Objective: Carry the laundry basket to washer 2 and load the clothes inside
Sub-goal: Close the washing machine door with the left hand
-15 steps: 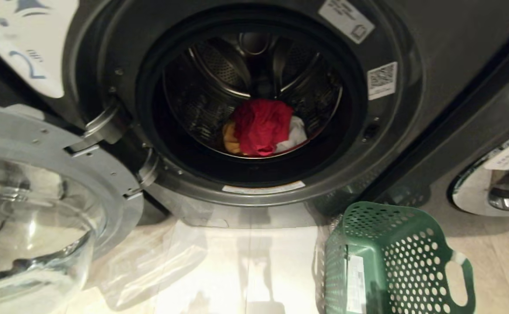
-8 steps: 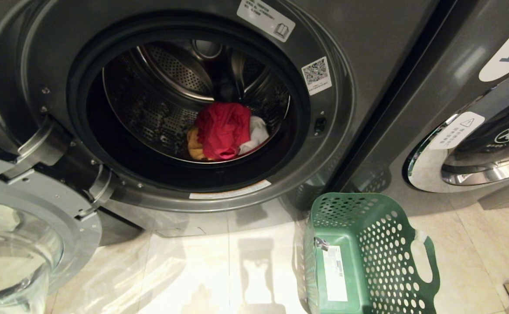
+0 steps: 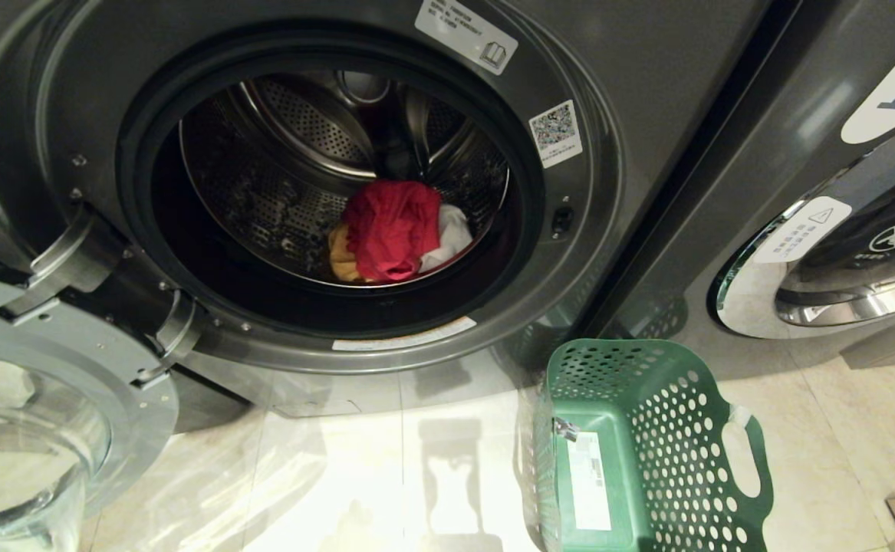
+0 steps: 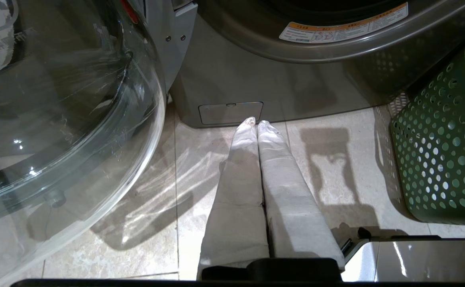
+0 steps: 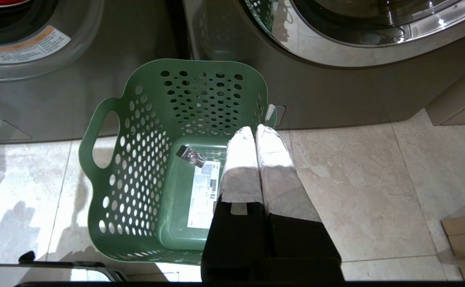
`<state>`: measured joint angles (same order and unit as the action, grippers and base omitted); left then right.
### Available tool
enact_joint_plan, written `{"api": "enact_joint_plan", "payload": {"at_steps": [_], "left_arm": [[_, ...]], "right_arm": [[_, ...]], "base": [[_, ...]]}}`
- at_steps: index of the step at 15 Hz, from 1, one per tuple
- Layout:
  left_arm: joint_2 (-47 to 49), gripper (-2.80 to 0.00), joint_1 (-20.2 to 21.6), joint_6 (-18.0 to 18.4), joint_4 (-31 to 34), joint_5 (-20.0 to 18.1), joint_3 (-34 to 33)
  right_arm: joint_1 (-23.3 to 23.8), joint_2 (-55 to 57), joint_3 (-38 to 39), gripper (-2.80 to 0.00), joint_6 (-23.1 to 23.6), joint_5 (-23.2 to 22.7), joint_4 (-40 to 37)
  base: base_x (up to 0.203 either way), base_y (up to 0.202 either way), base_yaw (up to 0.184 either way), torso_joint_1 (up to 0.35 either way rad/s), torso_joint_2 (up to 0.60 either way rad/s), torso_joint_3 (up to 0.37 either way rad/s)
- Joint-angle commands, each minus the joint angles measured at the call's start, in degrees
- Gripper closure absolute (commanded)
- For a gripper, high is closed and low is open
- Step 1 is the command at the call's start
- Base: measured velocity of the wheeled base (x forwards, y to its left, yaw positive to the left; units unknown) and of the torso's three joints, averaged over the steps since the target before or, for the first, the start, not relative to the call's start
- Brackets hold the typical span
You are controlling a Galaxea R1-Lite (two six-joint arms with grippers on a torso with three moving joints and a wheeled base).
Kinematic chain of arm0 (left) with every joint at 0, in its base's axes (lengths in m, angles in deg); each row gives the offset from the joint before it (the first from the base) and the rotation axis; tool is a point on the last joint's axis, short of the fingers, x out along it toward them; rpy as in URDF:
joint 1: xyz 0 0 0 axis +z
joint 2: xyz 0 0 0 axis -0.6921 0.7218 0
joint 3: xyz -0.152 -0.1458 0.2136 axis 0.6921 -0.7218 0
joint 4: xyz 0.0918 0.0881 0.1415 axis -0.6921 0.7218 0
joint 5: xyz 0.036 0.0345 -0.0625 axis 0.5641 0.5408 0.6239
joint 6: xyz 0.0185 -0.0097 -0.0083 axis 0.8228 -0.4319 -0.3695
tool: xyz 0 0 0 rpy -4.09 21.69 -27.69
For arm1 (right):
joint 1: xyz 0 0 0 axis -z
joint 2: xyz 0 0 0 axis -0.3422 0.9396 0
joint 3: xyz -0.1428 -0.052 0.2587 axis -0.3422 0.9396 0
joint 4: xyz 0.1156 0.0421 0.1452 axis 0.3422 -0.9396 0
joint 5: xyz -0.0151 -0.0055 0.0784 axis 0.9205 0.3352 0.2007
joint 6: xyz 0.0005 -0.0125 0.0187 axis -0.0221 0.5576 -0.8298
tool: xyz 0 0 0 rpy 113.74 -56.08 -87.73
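White-wrapped left gripper [image 4: 253, 122] and right gripper [image 5: 254, 129] hang closed, empty.

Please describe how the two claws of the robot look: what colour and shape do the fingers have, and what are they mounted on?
The left claw has two long, tapering fingers wrapped in pale grey-white, cloth-like covering, set on a black base. The right claw looks the same: two pale wrapped fingers on blocky black mounts, one with a small light tab. No cables or printed markings are visible.
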<state>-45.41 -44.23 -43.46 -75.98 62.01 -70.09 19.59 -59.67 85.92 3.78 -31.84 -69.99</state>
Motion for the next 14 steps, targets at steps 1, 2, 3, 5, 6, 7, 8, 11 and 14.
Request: {"api": "enact_joint_plan", "payload": {"at_steps": [1,2,3,5,6,7,8,11,14], "left_arm": [[0.1,0.00,0.0,-0.1,-0.1,0.0,-0.1],[0.1,0.00,0.0,0.1,-0.1,0.0,-0.1],[0.1,0.00,0.0,0.3,-0.1,0.0,-0.1],[0.1,0.00,0.0,-0.1,-0.2,0.0,-0.1],[0.1,0.00,0.0,-0.4,-0.2,0.0,-0.1],[0.1,0.00,0.0,-0.7,-0.2,0.0,-0.1],[0.1,0.00,0.0,-0.8,-0.1,0.0,-0.1],[0.1,0.00,0.0,-0.8,-0.2,0.0,-0.1],[0.1,0.00,0.0,-0.8,-0.2,0.0,-0.1]], "right_arm": [[0.0,0.1,1.9,0.00,0.0,-0.1,0.0],[0.0,0.1,1.9,0.00,0.0,0.0,0.0],[0.0,0.1,1.9,0.00,-0.1,0.0,0.0],[0.0,0.1,1.9,0.00,-0.1,0.0,0.0],[0.0,0.1,1.9,0.00,0.0,0.0,0.0],[0.0,0.1,1.9,0.00,0.0,0.0,0.0],[0.0,0.1,1.9,0.00,0.0,0.0,0.0],[0.0,0.1,1.9,0.00,0.0,0.0,0.0],[0.0,0.1,1.9,0.00,0.2,0.0,0.0]], "base": [[0.000,0.000,0.000,0.000,0.00,0.000],[0.000,0.000,0.000,0.000,0.00,0.000],[0.000,0.000,0.000,0.000,0.00,0.000],[0.000,0.000,0.000,0.000,0.00,0.000],[0.000,0.000,0.000,-0.001,0.00,0.084],[0.000,0.000,0.000,0.007,0.00,0.139],[0.000,0.000,0.000,0.002,0.00,0.159],[0.000,0.000,0.000,0.005,0.01,0.193],[0.000,0.000,0.000,0.003,0.00,0.196]]}}
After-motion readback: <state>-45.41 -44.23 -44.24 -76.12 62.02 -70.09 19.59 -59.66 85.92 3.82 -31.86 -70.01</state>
